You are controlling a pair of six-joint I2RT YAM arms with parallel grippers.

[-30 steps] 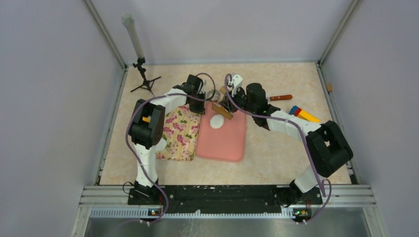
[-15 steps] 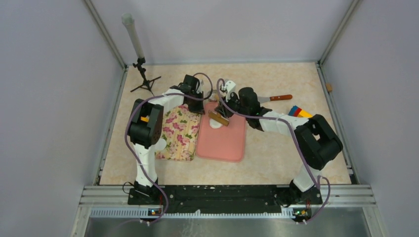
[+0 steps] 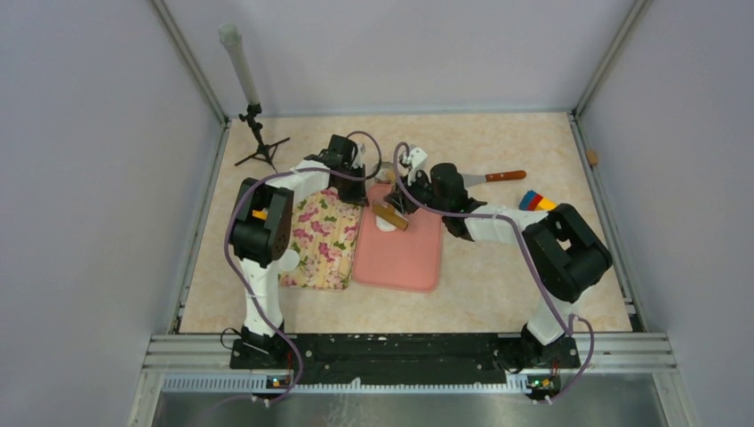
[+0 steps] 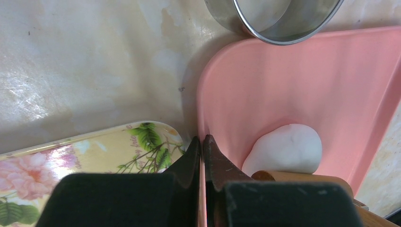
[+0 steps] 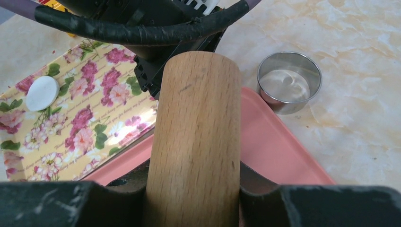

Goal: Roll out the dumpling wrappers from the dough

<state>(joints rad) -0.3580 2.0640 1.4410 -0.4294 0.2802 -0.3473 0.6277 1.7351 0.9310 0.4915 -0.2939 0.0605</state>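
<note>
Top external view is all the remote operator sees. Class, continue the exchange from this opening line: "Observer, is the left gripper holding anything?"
Observer: Yes, the left gripper is shut on the pink board, at its edge.
Operator: Is the dough flat yet?
Observer: No, the dough is a thick lump against the rolling pin in the right gripper.
Operator: Any wrappers finished?
Observer: One dumpling wrapper lies on the floral tray.

white links [image 3: 498, 222], black joints [image 3: 263, 222], purple cables [image 3: 228, 242]
</note>
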